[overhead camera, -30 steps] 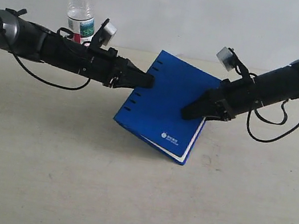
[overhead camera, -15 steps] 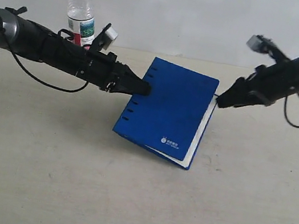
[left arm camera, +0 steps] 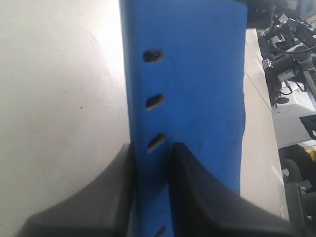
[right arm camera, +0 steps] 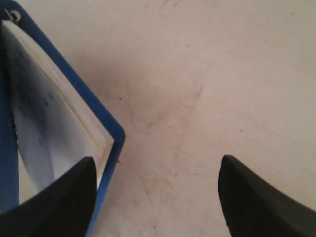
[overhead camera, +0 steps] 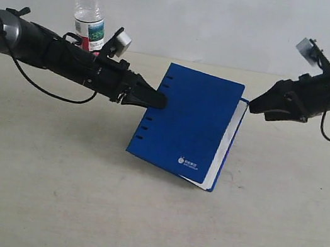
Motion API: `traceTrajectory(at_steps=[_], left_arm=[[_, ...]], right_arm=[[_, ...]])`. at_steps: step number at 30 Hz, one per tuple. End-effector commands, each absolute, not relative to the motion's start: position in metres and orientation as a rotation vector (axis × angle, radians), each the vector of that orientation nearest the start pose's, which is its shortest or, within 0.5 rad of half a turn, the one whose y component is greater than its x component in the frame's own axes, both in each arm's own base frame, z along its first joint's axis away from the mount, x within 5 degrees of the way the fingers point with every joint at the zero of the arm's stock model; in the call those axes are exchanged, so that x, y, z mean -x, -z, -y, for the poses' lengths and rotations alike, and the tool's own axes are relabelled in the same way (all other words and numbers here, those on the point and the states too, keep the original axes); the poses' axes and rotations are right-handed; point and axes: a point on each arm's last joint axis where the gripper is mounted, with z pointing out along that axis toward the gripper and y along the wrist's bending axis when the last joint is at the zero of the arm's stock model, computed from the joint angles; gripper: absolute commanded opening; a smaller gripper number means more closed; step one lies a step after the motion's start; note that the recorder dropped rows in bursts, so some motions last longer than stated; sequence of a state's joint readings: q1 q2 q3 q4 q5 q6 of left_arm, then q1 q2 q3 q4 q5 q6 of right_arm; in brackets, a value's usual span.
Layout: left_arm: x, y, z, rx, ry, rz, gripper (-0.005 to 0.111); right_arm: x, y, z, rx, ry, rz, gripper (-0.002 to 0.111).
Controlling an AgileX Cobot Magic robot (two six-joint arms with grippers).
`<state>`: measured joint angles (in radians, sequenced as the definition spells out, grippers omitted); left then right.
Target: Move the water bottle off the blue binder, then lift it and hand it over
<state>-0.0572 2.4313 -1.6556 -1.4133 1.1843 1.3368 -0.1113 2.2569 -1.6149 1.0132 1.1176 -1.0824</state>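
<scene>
The blue binder [overhead camera: 190,125] hangs tilted above the table, its white pages [overhead camera: 225,144] showing along the right edge. My left gripper [overhead camera: 159,100] is shut on its slotted spine edge; the left wrist view shows the binder [left arm camera: 197,89] pinched between both fingers [left arm camera: 197,192]. My right gripper [overhead camera: 254,106] is open and apart from the binder's upper right corner. In the right wrist view the binder's corner [right arm camera: 106,140] and pages lie beside one finger [right arm camera: 64,202], with bare table between the jaws. The water bottle [overhead camera: 88,7] stands upright at the back left, behind my left arm.
The beige table [overhead camera: 147,223] spreads below and in front of the binder. A pale wall [overhead camera: 222,18] rises behind. In the left wrist view, dark equipment [left arm camera: 291,64] sits beyond the table's edge.
My right gripper let go of the binder's right edge and drew back up to the right. The binder stays in my left gripper and has swung slightly more upright.
</scene>
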Motion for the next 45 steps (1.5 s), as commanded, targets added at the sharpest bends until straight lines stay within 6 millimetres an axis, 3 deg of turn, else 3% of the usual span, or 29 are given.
traceTrajectory(at_steps=[1, 3, 8, 10, 20, 26, 31, 36, 42, 45], left_arm=[[-0.457, -0.109, 0.113, -0.685, 1.414, -2.141, 0.004], [-0.457, -0.109, 0.113, -0.685, 1.414, -2.141, 0.004], [-0.457, -0.109, 0.113, -0.685, 1.414, -2.141, 0.004], [-0.457, -0.110, 0.113, -0.684, 1.417, -2.139, 0.004], [-0.456, -0.111, 0.113, -0.685, 1.434, -2.132, 0.004], [-0.456, -0.111, 0.113, -0.675, 1.439, -2.130, 0.004], [-0.456, -0.111, 0.113, -0.675, 1.439, -2.130, 0.004], [-0.458, -0.113, 0.114, -0.647, 1.451, -2.114, 0.004], [-0.459, -0.114, 0.114, -0.662, 1.440, -2.082, 0.004], [-0.459, -0.114, 0.114, -0.663, 1.439, -2.081, 0.004]], right_arm=[[-0.447, -0.130, -0.025, 0.571, -1.160, -2.466, 0.058], [-0.446, -0.128, -0.026, 0.578, -1.185, -2.470, 0.048], [-0.445, -0.129, -0.029, 0.570, -1.243, -2.453, 0.007], [-0.446, -0.130, -0.032, 0.572, -1.253, -2.437, 0.000], [-0.443, -0.128, -0.074, 0.689, -1.254, -2.437, 0.000], [-0.443, -0.128, -0.078, 0.690, -1.243, -2.445, 0.000], [-0.450, -0.118, -0.068, 0.693, -1.004, -2.514, 0.000], [-0.444, -0.113, -0.051, 0.949, -0.712, -2.620, 0.000], [-0.441, -0.115, -0.030, 0.904, -0.770, -2.638, 0.000], [-0.440, -0.120, -0.019, 0.825, -0.888, -2.613, 0.000]])
